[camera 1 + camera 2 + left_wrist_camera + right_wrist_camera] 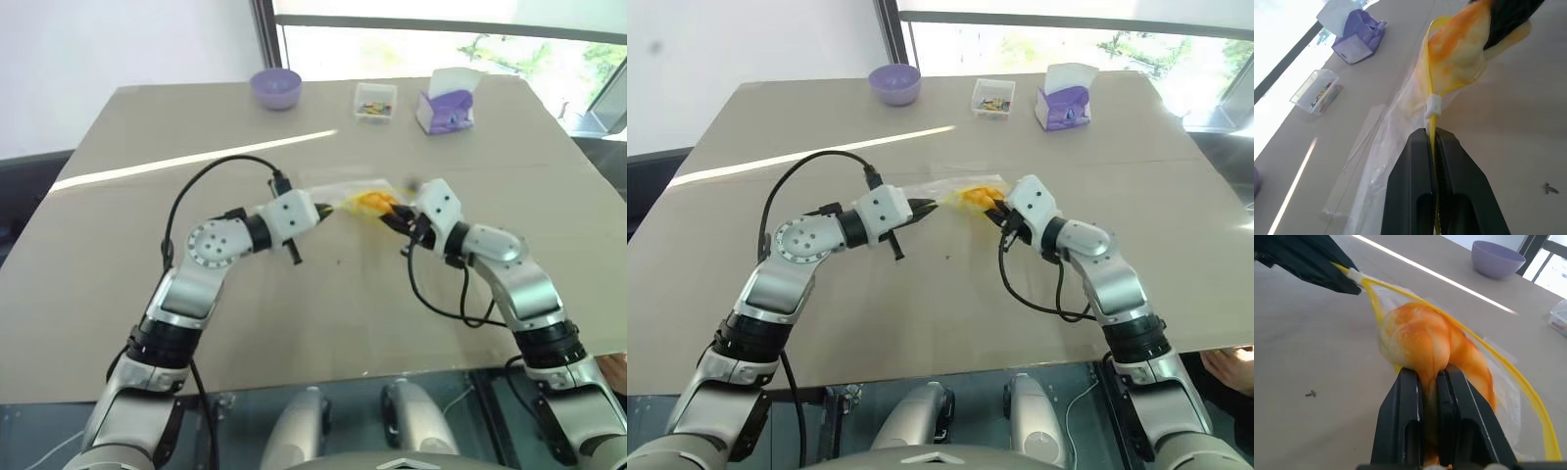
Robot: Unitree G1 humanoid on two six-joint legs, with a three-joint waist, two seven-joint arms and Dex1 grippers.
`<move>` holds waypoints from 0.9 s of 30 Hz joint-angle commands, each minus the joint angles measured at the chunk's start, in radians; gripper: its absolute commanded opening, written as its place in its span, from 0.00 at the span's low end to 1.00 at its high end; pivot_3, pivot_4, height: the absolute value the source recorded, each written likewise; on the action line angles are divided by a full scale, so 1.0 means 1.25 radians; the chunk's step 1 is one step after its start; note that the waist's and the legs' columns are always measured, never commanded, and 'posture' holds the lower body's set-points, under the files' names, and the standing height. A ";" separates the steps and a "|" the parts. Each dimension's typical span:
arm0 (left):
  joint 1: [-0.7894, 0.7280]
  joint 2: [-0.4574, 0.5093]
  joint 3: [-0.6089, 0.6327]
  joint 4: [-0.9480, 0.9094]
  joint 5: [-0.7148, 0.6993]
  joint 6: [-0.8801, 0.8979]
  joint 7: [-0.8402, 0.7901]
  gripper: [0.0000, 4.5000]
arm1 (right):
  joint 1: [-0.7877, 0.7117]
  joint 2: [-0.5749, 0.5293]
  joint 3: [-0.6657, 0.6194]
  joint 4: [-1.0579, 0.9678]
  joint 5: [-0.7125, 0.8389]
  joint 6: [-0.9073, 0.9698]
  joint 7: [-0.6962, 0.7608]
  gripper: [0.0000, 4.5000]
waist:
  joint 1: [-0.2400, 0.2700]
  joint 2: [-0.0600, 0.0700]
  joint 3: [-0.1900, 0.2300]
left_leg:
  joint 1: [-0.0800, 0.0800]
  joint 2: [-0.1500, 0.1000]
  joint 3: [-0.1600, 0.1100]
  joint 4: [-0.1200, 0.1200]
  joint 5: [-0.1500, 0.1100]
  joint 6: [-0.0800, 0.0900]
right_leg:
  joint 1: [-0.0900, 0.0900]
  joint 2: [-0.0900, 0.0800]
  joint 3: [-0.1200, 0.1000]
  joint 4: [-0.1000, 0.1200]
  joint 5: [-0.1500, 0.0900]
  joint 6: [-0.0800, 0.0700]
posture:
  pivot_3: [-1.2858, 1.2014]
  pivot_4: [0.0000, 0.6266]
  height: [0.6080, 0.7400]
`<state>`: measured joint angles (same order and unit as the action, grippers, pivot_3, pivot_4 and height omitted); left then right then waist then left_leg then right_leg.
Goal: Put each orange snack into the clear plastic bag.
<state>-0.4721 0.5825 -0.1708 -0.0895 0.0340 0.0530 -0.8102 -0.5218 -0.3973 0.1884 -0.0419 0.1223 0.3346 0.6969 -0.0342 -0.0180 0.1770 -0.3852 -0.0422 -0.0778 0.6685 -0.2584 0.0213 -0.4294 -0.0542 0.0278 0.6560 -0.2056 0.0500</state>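
The orange snack (1422,340), a round orange-yellow bun, hangs above the middle of the table (118,294), pinched by my right gripper (1430,374), which is shut on it. The bun sits at the mouth of the clear plastic bag (1381,161), between the two halves of its yellow strip (1528,387). My left gripper (1432,134) is shut on that yellow strip near its white slider (1433,104), holding the bag's edge up. Seen from the head, both grippers (323,211) (400,217) meet around the snack (370,204) from left and right.
At the table's far edge stand a purple bowl (275,87), a small clear box of colourful bits (375,101) and a purple tissue box (447,104). A person's hand (1229,367) shows at the right edge, below the table.
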 commanded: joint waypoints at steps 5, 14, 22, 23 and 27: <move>0.012 0.021 -0.012 -0.026 -0.002 -0.085 -0.032 0.00 | -0.065 0.005 0.046 0.044 -0.071 -0.071 0.000 0.04 | 0.000 0.000 0.000 | 0.000 0.000 0.000 0.000 0.000 0.000 | 0.000 0.000 0.000 0.000 0.000 0.000 | 0.52 0.24 1.00; 0.012 0.018 -0.016 -0.018 -0.003 -0.121 -0.037 0.00 | -0.106 0.070 0.085 0.122 -0.113 -0.124 -0.006 0.04 | -0.002 0.000 0.000 | 0.000 0.000 0.000 0.000 0.000 0.000 | 0.000 0.000 0.000 0.000 0.000 0.000 | 0.52 0.24 1.00; -0.004 0.003 0.021 0.007 -0.012 -0.025 0.007 0.00 | -0.118 0.068 0.054 0.146 -0.120 -0.153 -0.018 0.61 | -0.002 0.000 0.000 | 0.000 0.000 0.000 0.000 0.000 0.000 | -0.001 0.000 0.000 0.000 0.000 0.000 | 0.52 0.24 1.00; -0.007 0.001 0.025 0.014 -0.011 -0.012 0.014 0.00 | -0.110 0.059 0.050 0.128 -0.111 -0.151 -0.005 0.61 | -0.001 0.000 0.000 | -0.001 0.000 0.000 0.000 0.000 0.000 | -0.001 0.000 0.000 0.000 0.000 0.000 | 0.52 0.24 1.00; -0.016 -0.007 0.035 0.029 -0.008 0.008 0.034 0.00 | -0.081 0.029 0.011 0.068 -0.070 -0.130 0.010 0.48 | -0.001 0.000 0.000 | -0.001 0.000 -0.001 0.000 0.000 0.000 | -0.001 0.000 -0.001 0.000 0.000 0.000 | 0.52 0.24 1.00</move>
<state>-0.4722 0.5792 -0.1533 -0.0472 0.0335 0.0610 -0.7837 -0.6244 -0.3539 0.2495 0.1137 -0.0014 0.1708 0.7056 -0.0356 -0.0178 0.1772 -0.3862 -0.0425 -0.0787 0.6680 -0.2584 0.0213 -0.4311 -0.0538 0.0272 0.6560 -0.2056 0.0499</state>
